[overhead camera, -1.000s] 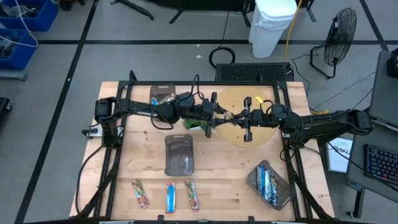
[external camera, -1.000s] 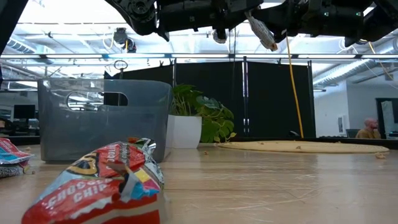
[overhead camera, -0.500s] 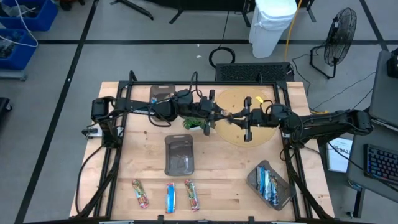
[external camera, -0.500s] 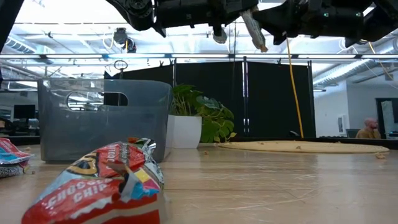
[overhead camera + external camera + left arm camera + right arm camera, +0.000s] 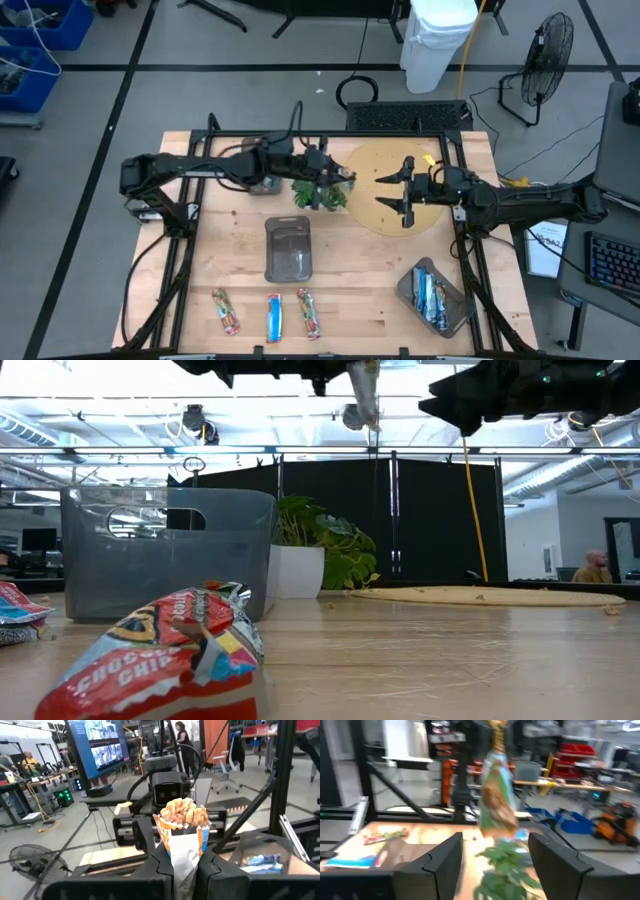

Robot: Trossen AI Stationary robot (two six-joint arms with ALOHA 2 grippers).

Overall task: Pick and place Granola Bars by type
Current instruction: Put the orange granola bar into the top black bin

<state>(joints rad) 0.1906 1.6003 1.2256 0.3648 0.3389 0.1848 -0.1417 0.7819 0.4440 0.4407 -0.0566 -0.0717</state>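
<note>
Gripping only the upper end of a tan-and-green wrapped granola bar, the left gripper holds it aloft above the small leafy green plant; so slight a pinch might let it slip into the leaves. The right gripper hovers nearby over the round tan mat, fingers spread and empty. The left wrist view shows the clamp clearly; overhead shows three loose bars at the near edge.
</note>
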